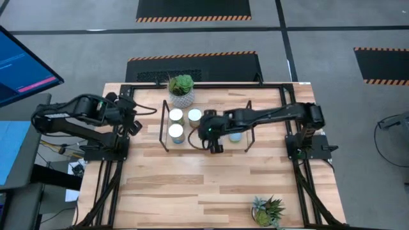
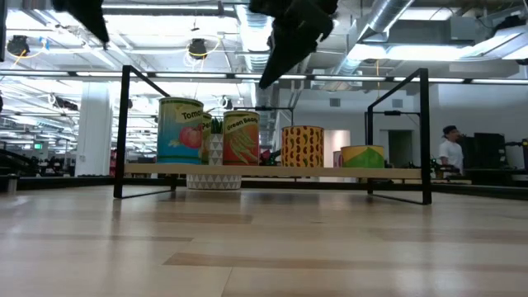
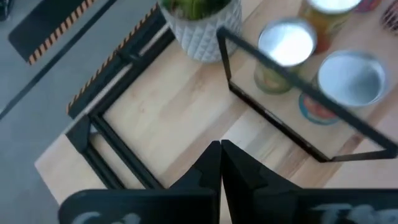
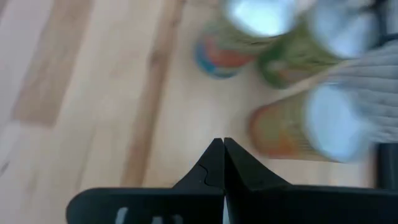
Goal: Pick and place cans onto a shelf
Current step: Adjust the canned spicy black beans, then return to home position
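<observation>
While the right hand [image 1: 215, 145] hangs with its fingers pressed together and nothing between them, just off the front edge of the shelf [image 1: 208, 142], the cans [image 1: 176, 133] stand directly ahead of its tips and slightly to either side, all upright with their long axes vertical. Nearest the hand in its wrist view are three of them: an orange-labelled can [image 4: 292, 127] closest, then a tomato can [image 4: 227, 53] and a green-labelled can [image 4: 292, 59] beyond. From table height, at least five cans line the board between the black wire frames [image 2: 425, 136], with a short yellow-green can [image 2: 362, 157] at the far end. The right arm reaches in low and nearly straight across the surface [image 1: 211, 185], wrist bent down over the shelf. Farther off, the left hand [image 1: 135, 125], also pressed shut and empty, moves outside the shelf's end frame. No loose can is visible on the surface, so the placing appears largely done.
</observation>
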